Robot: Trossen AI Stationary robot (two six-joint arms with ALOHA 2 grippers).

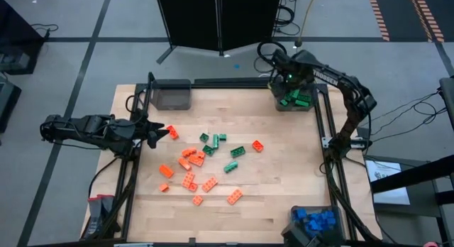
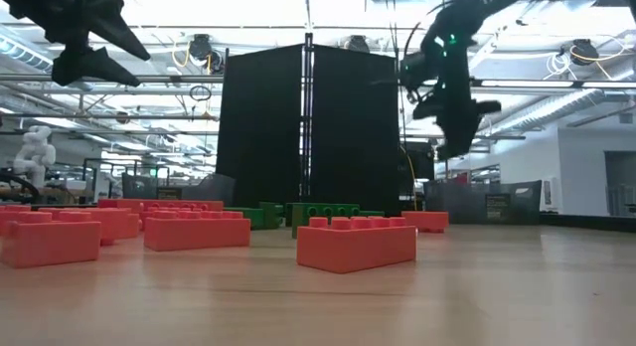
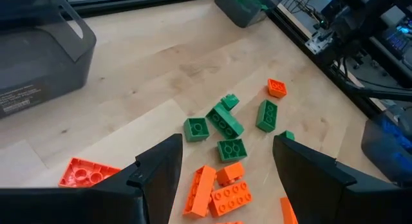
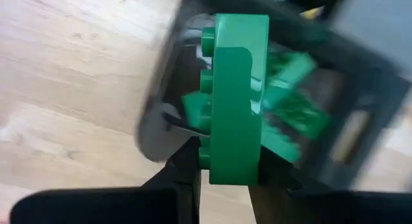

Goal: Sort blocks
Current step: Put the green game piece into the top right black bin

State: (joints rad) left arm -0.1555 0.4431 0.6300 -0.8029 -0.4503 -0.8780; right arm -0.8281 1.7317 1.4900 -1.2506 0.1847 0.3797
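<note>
1. Orange and green blocks [image 1: 202,165] lie scattered mid-bench [image 1: 277,197].
2. Right hand [image 4: 222,176] is clamped on a green block [image 4: 235,98] over the green-filled bin [image 1: 294,99].
3. Left hand [image 3: 225,169], fingers apart, hovers at the bench's left edge above an orange block [image 1: 172,132].

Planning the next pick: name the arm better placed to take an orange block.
Left. Its open left gripper hovers over the orange blocks; the right gripper is at the far bin, holding a green block.

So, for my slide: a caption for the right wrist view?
Right gripper holds a green brick over the bin of green bricks.
</note>
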